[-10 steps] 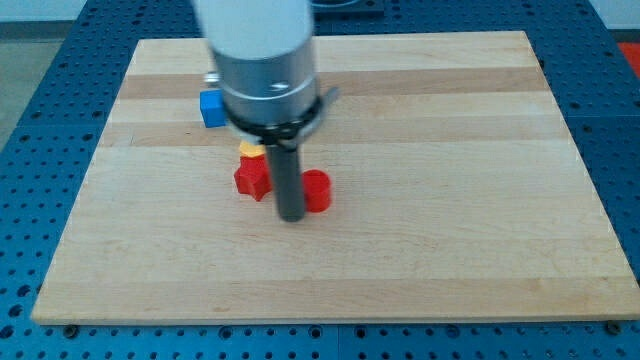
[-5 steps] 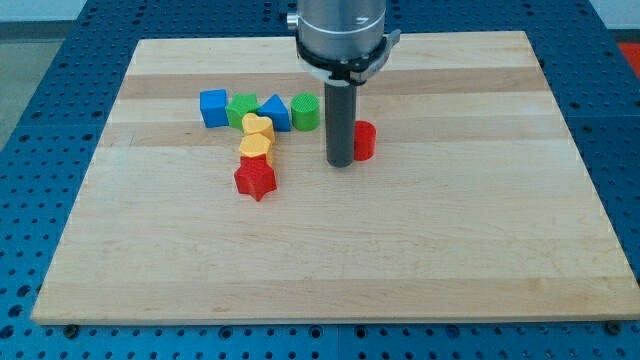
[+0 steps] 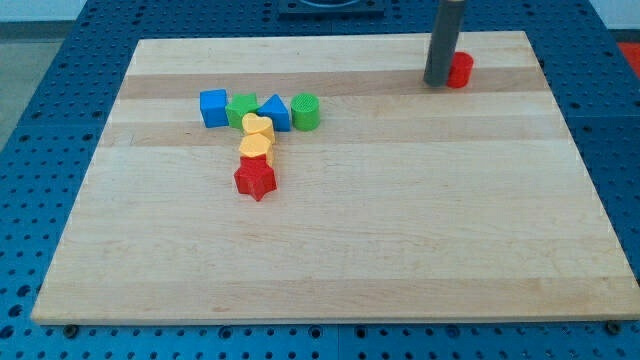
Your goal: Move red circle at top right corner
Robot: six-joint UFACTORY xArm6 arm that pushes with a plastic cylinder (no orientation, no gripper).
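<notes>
The red circle (image 3: 460,70) lies near the view's top right part of the wooden board (image 3: 400,220). My tip (image 3: 437,83) touches the circle's left side; the dark rod rises out of the view's top. The other blocks are far to the view's left of the tip.
A row at the view's upper left holds a blue cube (image 3: 213,107), a green block (image 3: 241,109), a blue triangle (image 3: 273,112) and a green circle (image 3: 306,111). Below them lie a yellow heart (image 3: 258,127), a yellow block (image 3: 256,147) and a red star (image 3: 255,179).
The rod has moved up and to the right, pushing the red circle from the board's middle to near the top right corner. The other blocks have not moved.
</notes>
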